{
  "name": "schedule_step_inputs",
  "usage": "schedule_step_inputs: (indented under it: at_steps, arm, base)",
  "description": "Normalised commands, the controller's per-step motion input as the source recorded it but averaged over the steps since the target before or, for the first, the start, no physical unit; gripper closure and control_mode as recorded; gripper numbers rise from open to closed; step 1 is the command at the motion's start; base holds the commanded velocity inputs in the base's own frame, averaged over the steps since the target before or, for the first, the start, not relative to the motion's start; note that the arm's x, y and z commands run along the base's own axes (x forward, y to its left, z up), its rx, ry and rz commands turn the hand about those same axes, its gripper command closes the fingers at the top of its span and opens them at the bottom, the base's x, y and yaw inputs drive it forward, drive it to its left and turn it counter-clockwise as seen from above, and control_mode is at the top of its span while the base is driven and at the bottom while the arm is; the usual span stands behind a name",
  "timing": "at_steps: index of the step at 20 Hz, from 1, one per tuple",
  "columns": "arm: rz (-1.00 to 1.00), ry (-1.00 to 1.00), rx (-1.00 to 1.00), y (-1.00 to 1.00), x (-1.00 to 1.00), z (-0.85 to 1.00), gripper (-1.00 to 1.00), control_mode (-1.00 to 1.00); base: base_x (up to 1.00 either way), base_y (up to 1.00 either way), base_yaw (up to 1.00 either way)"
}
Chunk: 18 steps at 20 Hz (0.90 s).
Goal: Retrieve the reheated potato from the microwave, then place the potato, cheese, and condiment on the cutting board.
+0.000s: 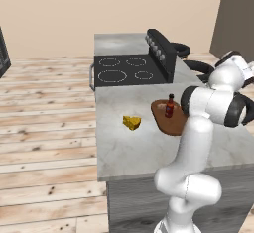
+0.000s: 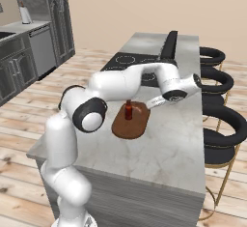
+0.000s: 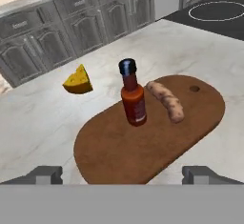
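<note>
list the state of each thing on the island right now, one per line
condiment: upright, cap on, standing on the cutting board
potato: lying on the board beside the bottle
cheese: on the bare counter, off the board
cutting board: flat on the counter, holding two items
gripper: jaws open, holding nothing
stovetop: nothing on its burners

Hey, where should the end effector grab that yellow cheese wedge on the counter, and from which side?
Probably from above, closing across the two flat side faces of the cheese, near its thicker rind end. It lies alone on the counter, apart from the cutting board, so the open end effector has room either side.
</note>
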Motion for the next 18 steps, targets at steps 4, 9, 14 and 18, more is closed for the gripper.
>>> schedule_step_inputs:
  at_steps: [4,9,14,18]
  arm:
    - [-0.30,0.25,-0.08,0.07,-0.25,0.53,-1.00,-1.00]
    - [-0.09,0.34,-0.12,0.18,-0.25,0.50,-1.00,-1.00]
    - [0.00,0.25,-0.07,0.25,-0.37,0.41,-1.00,-1.00]
    - [0.00,0.22,0.00,0.34,-0.36,0.28,-1.00,-1.00]
  base:
    - [0.00,0.00,0.00]
    - [0.00,0.00,0.00]
    - [0.00,0.00,0.00]
    - [0.00,0.00,0.00]
